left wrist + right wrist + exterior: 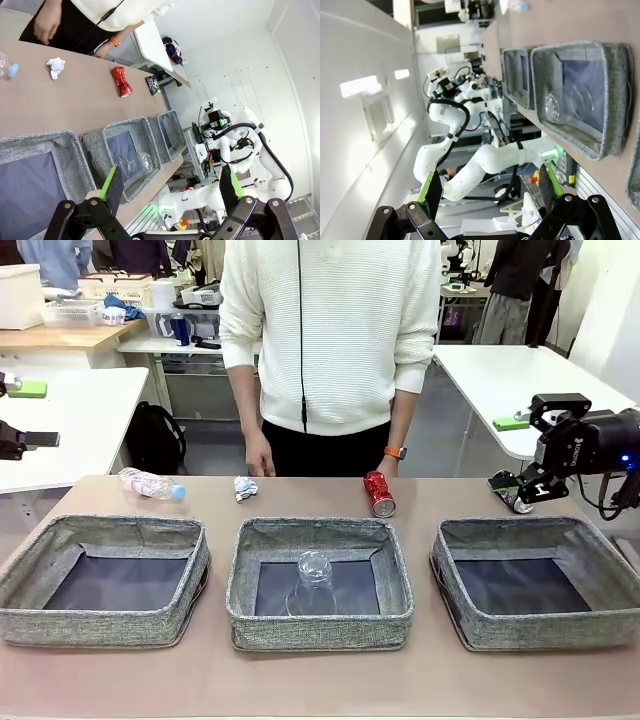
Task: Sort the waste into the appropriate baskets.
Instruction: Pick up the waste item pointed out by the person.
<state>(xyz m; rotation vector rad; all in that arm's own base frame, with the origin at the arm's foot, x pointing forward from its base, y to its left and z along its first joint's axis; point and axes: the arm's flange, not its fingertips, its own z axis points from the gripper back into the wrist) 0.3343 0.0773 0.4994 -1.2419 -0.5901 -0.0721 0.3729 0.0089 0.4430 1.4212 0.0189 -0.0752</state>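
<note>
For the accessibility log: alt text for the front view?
Three grey woven baskets stand in a row on a table, a clear plastic cup in the middle one. Beyond lie a clear blue-capped bottle, crumpled white paper ball, red can and dark can.

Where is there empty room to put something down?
The left basket and right basket are bare inside. The table is free between the red can and dark can. Crowded: the middle basket holds the cup.

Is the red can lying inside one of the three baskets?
No, the red can lies on its side on the table, on the far side of the middle basket and outside its rim.
</note>
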